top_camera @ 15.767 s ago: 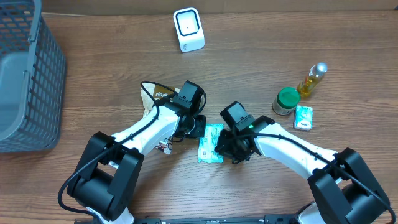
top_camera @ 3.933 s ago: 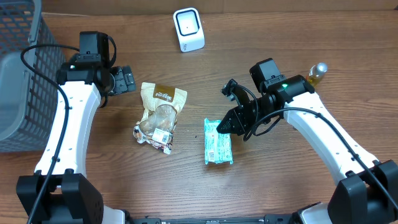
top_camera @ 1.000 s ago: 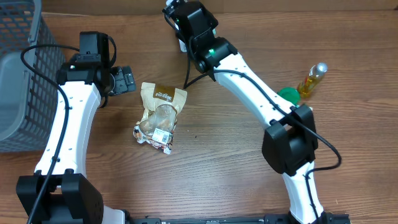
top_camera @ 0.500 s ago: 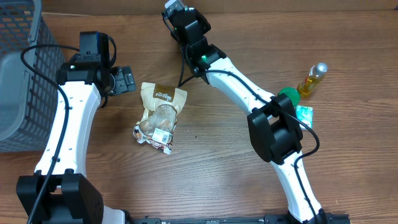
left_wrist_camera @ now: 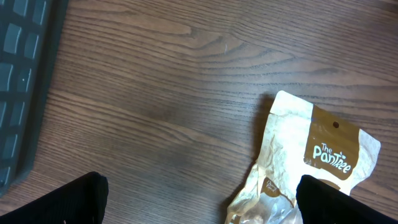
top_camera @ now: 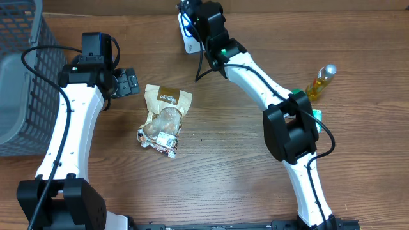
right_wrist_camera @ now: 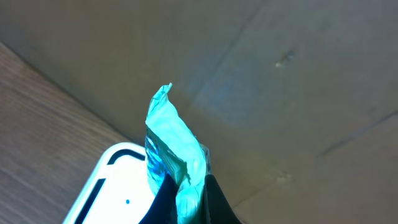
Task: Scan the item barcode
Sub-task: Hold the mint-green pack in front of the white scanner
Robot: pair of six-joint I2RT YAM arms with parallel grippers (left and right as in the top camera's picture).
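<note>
A wooden counter [top_camera: 223, 179] carries a grey basket [top_camera: 25, 83] at its left edge. The left fingers [left_wrist_camera: 74, 199], spread wide, hover over bare wood beside a brown-and-white snack bag [top_camera: 163, 118]. At the far edge the right fingers [right_wrist_camera: 219, 208], pressed together, pinch a teal packet [right_wrist_camera: 171, 149] over the white scanner [right_wrist_camera: 118, 180].

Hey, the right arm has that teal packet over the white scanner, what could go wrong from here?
The right gripper pinches the teal packet by one edge only, so it might slip or flop. Its barcode isn't visible, and the packet looks edge-on in the wrist view, so the white scanner may not read it. The wrist sits close above the scanner and could nudge it.
</note>
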